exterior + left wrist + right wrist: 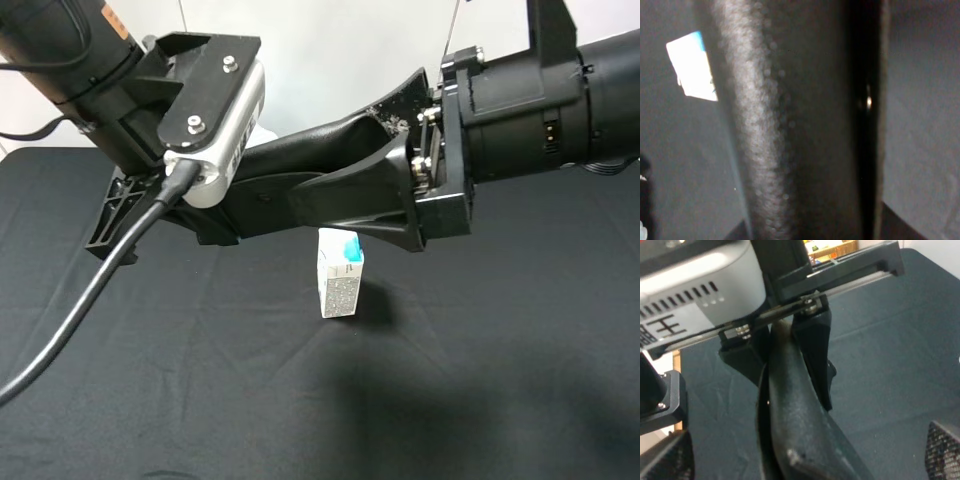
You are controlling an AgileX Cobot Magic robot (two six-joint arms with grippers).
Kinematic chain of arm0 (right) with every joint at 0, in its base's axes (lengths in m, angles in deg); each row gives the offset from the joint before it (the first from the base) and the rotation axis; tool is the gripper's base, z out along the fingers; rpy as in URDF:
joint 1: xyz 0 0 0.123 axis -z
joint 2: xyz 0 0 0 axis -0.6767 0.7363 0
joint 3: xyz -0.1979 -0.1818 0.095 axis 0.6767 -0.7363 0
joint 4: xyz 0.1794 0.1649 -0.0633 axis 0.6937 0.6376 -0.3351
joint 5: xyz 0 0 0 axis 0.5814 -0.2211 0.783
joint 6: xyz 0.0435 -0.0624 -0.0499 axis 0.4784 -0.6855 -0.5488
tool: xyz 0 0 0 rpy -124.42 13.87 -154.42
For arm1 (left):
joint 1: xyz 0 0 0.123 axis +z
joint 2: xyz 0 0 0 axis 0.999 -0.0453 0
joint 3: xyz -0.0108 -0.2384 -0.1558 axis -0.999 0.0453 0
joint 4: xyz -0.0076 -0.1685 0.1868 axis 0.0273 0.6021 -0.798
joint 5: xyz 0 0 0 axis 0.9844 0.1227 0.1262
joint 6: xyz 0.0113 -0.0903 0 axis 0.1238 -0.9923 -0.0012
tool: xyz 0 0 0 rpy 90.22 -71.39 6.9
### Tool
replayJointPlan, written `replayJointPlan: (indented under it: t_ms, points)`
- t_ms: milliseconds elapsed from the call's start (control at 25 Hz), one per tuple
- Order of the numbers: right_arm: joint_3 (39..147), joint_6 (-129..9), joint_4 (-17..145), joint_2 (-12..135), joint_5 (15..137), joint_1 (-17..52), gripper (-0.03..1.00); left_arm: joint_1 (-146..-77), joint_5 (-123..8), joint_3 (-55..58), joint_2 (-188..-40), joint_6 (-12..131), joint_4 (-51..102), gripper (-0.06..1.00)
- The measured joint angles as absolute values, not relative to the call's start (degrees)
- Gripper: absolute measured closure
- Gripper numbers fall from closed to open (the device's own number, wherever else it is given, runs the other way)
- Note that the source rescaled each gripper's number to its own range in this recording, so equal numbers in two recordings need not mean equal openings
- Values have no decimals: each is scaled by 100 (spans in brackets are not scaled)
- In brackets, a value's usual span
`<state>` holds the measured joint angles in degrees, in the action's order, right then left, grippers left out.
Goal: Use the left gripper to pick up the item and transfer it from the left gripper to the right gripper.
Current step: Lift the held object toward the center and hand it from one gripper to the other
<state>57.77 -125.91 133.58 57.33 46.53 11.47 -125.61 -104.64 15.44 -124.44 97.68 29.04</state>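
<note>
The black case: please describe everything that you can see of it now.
The black case is long, flat and matte, with a grainy, leather-like surface. It hangs tilted in the air above the black-covered table, its right end higher. The left gripper is shut on its lower end. The open fingers of the right gripper stand on both sides of its upper end, not closed.

A long, matte black item (290,150) is hanging in mid-air near the centre, tilting up toward two o'clock. The left gripper (240,190) is clamping its eight o'clock end. The right gripper (350,150) is straddling its two o'clock end, jaws spreading wide.
</note>
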Motion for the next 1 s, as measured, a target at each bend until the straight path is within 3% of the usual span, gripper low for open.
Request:
replayJointPlan:
  t_ms: [720,800,880,920,960,1000]
  points:
    - [5790,-13269,13885,5942,4486,1147,-3,-12561,-10101,1544,-12444,9788,3241,94]
    - [5790,-13345,13885,5942,4501,1147,9,-12561,-10101,1544,-12444,9794,3241,94]
    - [5790,-13412,13885,5942,4641,1147,40,-12561,-10113,1544,-12444,9826,3241,94]
    - [5790,-13421,13885,5942,4739,1147,65,-12561,-10143,1544,-12444,9855,3241,94]
    - [5790,-13452,13857,5942,4642,1147,83,-12561,-10099,1544,-12444,9894,3207,94]
    - [5792,-13474,13830,5942,4581,1147,88,-12561,-10120,1544,-12444,9952,3195,94]
